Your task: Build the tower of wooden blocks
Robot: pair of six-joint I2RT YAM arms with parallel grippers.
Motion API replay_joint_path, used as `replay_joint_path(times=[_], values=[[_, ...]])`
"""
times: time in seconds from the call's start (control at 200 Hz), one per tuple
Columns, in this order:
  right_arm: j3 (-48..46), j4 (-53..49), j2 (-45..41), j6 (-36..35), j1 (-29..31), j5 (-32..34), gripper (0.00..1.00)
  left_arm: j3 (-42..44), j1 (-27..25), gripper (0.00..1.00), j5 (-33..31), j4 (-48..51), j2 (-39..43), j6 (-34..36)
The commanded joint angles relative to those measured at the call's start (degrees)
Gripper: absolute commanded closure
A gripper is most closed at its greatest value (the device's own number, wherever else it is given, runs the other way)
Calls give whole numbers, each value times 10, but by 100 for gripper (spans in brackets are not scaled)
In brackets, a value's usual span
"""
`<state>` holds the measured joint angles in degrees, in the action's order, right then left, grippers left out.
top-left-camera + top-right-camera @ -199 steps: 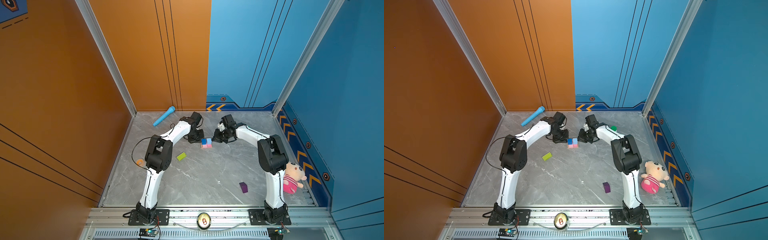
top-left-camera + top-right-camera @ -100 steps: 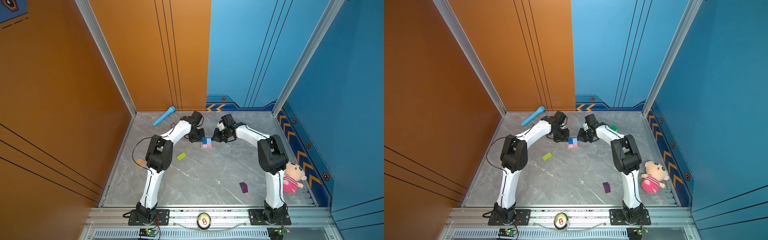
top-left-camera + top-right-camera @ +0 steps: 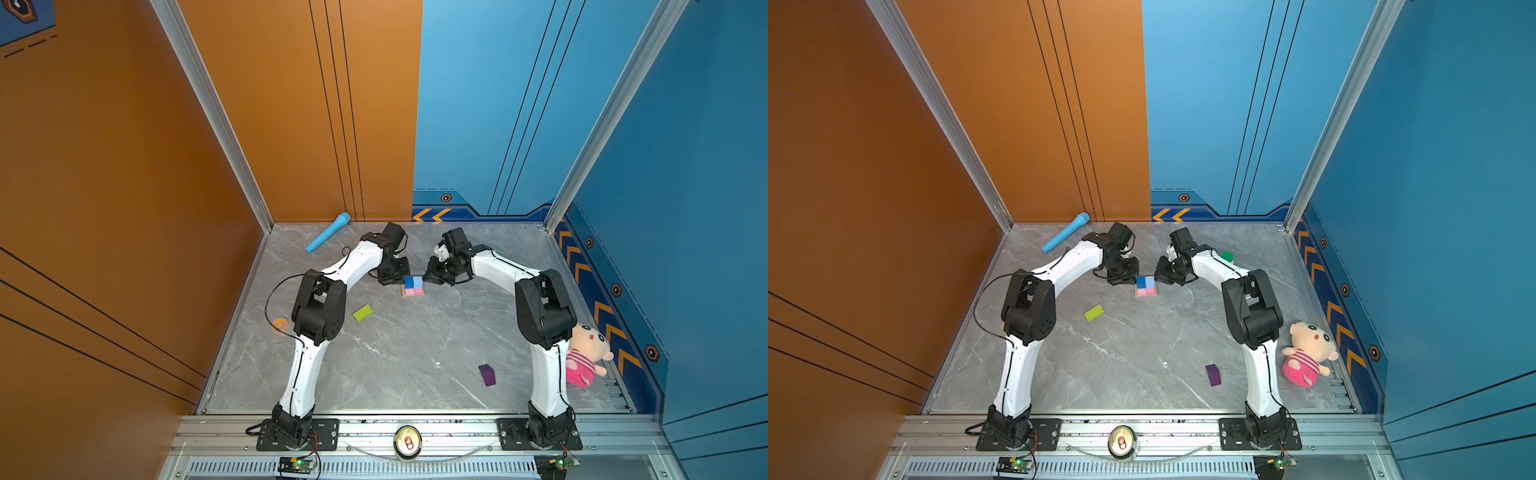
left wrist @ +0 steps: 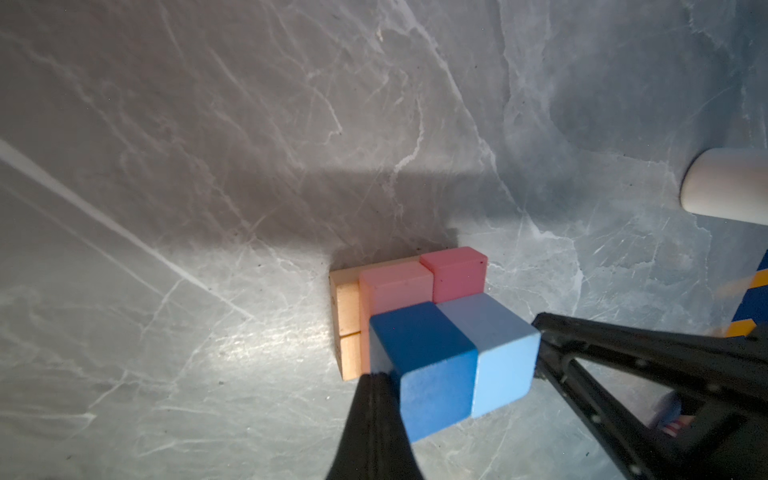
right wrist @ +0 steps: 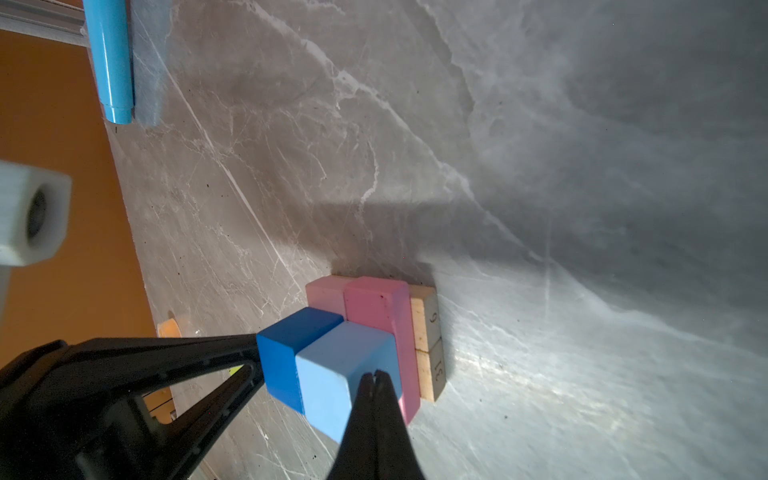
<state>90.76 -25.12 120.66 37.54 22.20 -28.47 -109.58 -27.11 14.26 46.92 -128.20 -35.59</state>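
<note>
Left tool (image 4: pixel 375 380), right tool (image 5: pixel 376 376) unmoved, shut

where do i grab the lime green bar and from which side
Take the lime-green bar at its middle, jaws across the narrow width, coming straight down from above. It lies flat on the table, long sides free and turned diagonally, so rotate the wrist to match.

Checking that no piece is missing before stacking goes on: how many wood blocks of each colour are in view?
Tan bars: 2
Pink bars: 2
Dark-blue cube: 1
Light-blue cube: 1
Lime-green bar: 1
Purple block: 1
Total: 8
</note>
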Motion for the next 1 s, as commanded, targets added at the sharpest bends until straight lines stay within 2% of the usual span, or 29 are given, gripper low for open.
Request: replay_joint_path(times=[0.0, 0.21, 0.425, 0.786, 0.996], values=[[13, -29, -2, 0, -2, 12, 100, 2, 2, 100, 1, 6, 15, 0], [7, -43, -15, -10, -8, 28, 100, 21, 10, 100, -14, 6, 49, 3], [-9, -65, -70, -27, -12, 57, 100, 54, 19, 100, -43, 6, 104, 9], [-35, -120, -154, -78, -5, 108, 100, 188, 46, 100, -113, 5, 263, 5], [-65, -121, -201, -81, 17, 140, 97, 278, 50, 100, -145, 6, 348, -17]])
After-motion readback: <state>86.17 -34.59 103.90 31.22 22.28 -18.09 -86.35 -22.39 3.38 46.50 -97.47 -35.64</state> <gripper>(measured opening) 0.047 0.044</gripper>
